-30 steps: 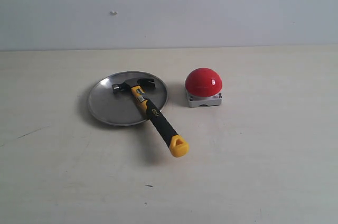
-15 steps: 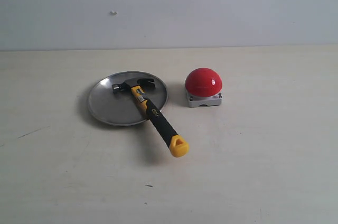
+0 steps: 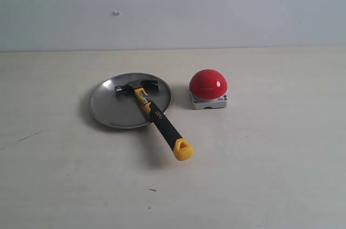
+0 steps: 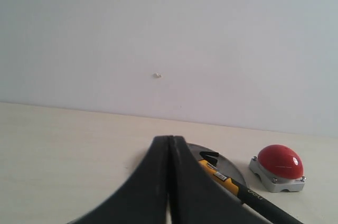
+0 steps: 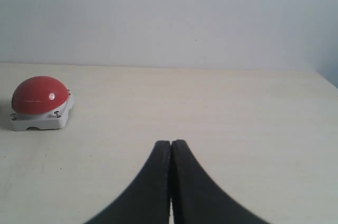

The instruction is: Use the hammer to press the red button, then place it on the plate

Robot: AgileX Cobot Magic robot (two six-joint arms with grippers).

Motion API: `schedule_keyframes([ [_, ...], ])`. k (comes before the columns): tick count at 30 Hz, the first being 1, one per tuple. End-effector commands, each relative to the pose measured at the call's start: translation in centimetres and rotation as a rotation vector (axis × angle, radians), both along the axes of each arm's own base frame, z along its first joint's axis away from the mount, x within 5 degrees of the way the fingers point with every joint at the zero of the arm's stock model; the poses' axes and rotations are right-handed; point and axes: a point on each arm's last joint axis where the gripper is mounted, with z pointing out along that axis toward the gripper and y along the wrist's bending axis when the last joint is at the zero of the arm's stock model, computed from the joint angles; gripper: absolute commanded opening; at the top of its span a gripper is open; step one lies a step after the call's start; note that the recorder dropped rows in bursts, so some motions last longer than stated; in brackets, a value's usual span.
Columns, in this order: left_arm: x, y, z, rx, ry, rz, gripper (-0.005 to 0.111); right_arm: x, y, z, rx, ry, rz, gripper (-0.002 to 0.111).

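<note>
The left gripper (image 4: 170, 147) has its two black fingers pressed flat against each other with nothing between them, and the right gripper (image 5: 171, 149) is the same: tips together, holding nothing. Neither one touches any of the objects. Both hang well back from them, and neither arm shows in the exterior view.

Under them is a pale, cream-coloured table (image 3: 270, 164), matt, with a few faint dark scuffs on its near part. Behind it stands a plain grey-white wall (image 3: 227, 7), bare but for one small speck (image 3: 115, 13).

The hammer (image 3: 157, 116) lies with its head on the plate (image 3: 108, 109), in the plate's far right part. Its long axis runs on a slant: from the head, the handle crosses the plate's near right rim and carries on over the table toward the near side and to the right. The claw points right, toward the red button (image 3: 208, 84), and the round striking face points left. I cannot tell whether the yellow end rests on the table or sits just above it.

The hammer is small, with a dark metal head, a yellow neck bearing a little label, a black grip with pale lettering, and a chunky yellow end cap. The plate is round, shallow and shiny silver. The button is a glossy red dome on a small grey square base, just right of the plate and apart from it.
</note>
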Motion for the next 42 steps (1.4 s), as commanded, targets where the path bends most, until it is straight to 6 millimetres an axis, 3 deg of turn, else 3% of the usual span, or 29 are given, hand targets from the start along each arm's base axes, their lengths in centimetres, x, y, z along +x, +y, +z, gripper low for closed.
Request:
schedule_keyframes([
  [1,0.1,0.0,-0.2,0.011,0.008,0.001,0.000,0.0,0.0,-0.1,-0.003,-0.002,-0.004,0.000],
  [18,0.2,2.1,-2.1,0.108,0.213,0.230,0.000,0.0,0.0,-0.1,0.004,-0.006,-0.003,0.000],
  [23,-0.1,2.5,-3.1,0.263,0.309,0.246,0.000,0.0,0.0,-0.1,0.004,-0.006,-0.003,0.000],
  [42,-0.5,2.5,-2.9,0.242,0.266,0.257,0.000,0.0,0.0,-0.1,0.004,-0.006,-0.003,0.000],
])
